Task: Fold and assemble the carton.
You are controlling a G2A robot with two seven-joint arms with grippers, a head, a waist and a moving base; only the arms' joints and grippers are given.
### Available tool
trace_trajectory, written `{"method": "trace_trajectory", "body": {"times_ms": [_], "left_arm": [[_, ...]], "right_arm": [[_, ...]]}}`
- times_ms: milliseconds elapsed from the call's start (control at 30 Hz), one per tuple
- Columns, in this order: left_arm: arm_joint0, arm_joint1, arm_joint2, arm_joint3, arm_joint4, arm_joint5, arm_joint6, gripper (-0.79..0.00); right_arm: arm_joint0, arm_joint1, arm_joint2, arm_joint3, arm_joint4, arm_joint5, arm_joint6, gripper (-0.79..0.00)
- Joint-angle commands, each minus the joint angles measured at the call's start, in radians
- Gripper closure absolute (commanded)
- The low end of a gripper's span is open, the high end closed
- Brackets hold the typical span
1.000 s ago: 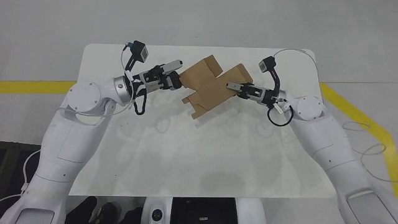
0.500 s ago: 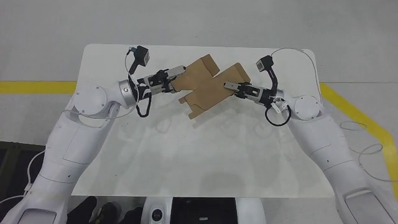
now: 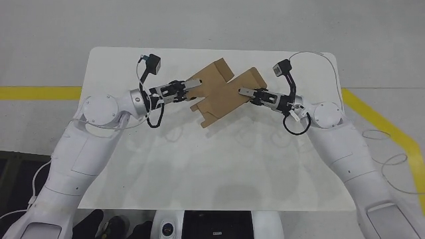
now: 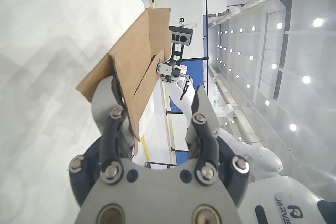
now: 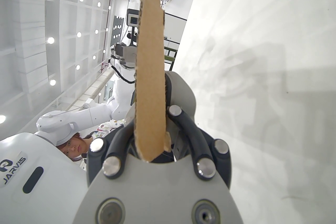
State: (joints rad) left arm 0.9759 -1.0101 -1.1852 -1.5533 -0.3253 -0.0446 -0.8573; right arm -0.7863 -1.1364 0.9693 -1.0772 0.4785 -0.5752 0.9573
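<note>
Jaws of the left gripper (image 4: 155,93) stand wide apart; one finger (image 4: 103,96) touches the carton's (image 3: 222,96) edge, and the other is clear of it. Right gripper (image 3: 247,93) jaws are clamped on the carton's opposite flap. Carton hangs between both grippers, over the table (image 3: 133,172).

The left arm (image 3: 109,109) has swung right across the worktop toward the carton (image 3: 222,93). A second ago the left jaws stood just left of the carton's left flap, apart from it. Half a second ago they had reached its edge. Now they are spread with that edge between them, one finger (image 4: 105,93) lying against the cardboard's underside and the other standing off it. The arm's elbow has come right and a little nearer. The carton has slid slightly left, and the right jaws, clamped on its right flap, have gone left with it.
</note>
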Motion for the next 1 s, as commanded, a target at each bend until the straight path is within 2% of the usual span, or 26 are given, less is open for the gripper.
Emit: {"method": "trace_trajectory", "body": {"times_ms": [0,33,367,433,467,567,700,900,967], "left_arm": [[0.003,0.000,0.000,0.004,0.006,-0.004,-0.002,-0.403],[0.004,0.000,0.001,0.005,0.014,-0.009,-0.007,-0.419],[0.014,0.007,-0.007,0.025,0.105,-0.029,-0.033,-0.320],[0.018,0.008,-0.010,0.025,0.111,-0.031,-0.038,-0.265],[0.020,0.008,-0.012,0.025,0.115,-0.032,-0.040,-0.175],[0.024,0.009,-0.014,0.026,0.126,-0.032,-0.046,-0.052],[0.026,0.009,-0.016,0.026,0.129,-0.024,-0.042,-0.028],[0.024,0.008,-0.017,0.031,0.129,-0.009,-0.042,-0.074],[0.023,0.008,-0.018,0.032,0.130,-0.007,-0.043,-0.058]], "right_arm": [[0.001,-0.002,0.000,0.002,-0.001,-0.001,0.005,0.000],[0.002,-0.003,-0.001,0.002,0.000,0.000,0.007,0.000],[0.003,-0.013,-0.004,0.010,-0.004,-0.004,0.016,0.000],[0.003,-0.014,-0.002,0.011,-0.006,-0.006,0.017,0.000],[0.002,-0.014,-0.002,0.012,-0.006,-0.006,0.018,0.000],[0.003,-0.016,0.000,0.013,-0.010,-0.006,0.020,0.000],[0.002,-0.018,0.003,0.013,-0.014,-0.005,0.023,0.000],[-0.002,-0.020,0.009,0.011,-0.020,-0.001,0.028,0.000],[-0.002,-0.021,0.010,0.008,-0.024,-0.001,0.030,0.000]]}}
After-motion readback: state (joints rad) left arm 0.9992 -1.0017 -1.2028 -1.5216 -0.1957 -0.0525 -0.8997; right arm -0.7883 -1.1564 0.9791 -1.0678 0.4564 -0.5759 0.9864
